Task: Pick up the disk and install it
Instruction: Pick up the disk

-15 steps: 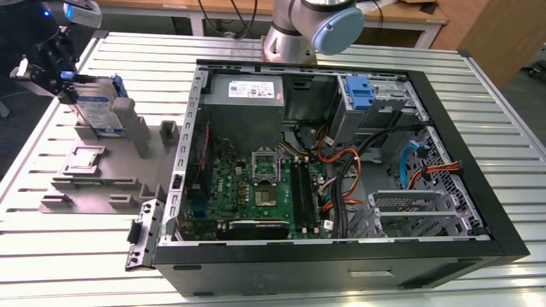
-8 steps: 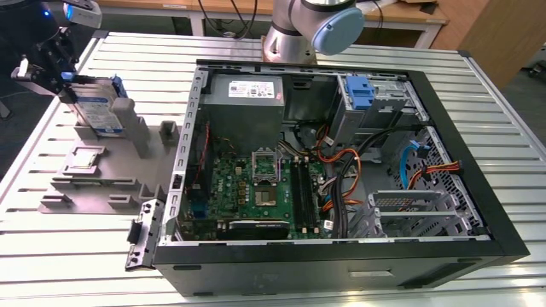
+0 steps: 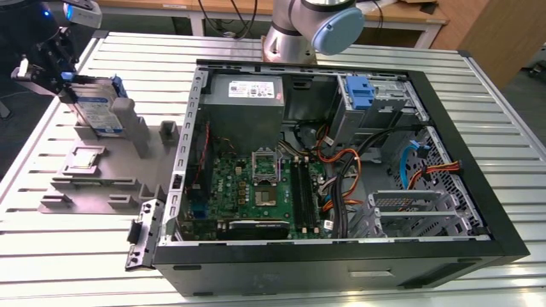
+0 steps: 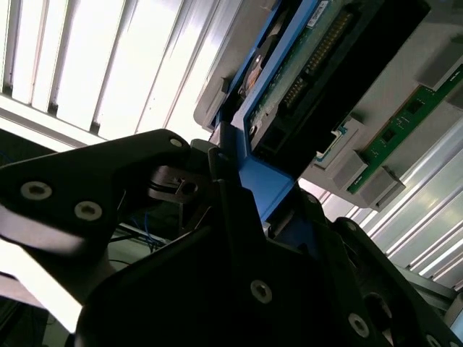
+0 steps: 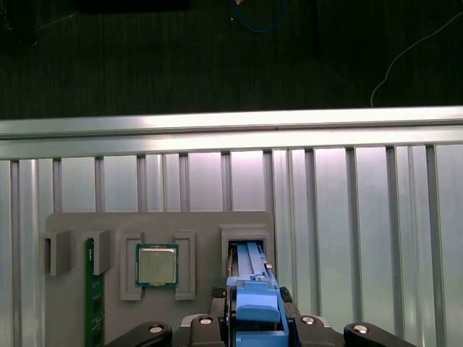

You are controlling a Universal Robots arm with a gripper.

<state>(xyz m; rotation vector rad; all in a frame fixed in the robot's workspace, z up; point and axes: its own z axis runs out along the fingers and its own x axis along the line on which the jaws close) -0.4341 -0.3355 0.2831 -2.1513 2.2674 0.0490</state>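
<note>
One claw [image 3: 68, 77] is clenching the disk [image 3: 102, 109] by its blue rail, the disk standing upright in the grey holder [image 3: 111, 187] on the desk [image 3: 85, 268], at ten o'clock in the exterior view.

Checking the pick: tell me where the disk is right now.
The disk stands on edge in the grey holder at the exterior view's left, outside the open computer case, with the gripper closed on its blue rail.
</note>
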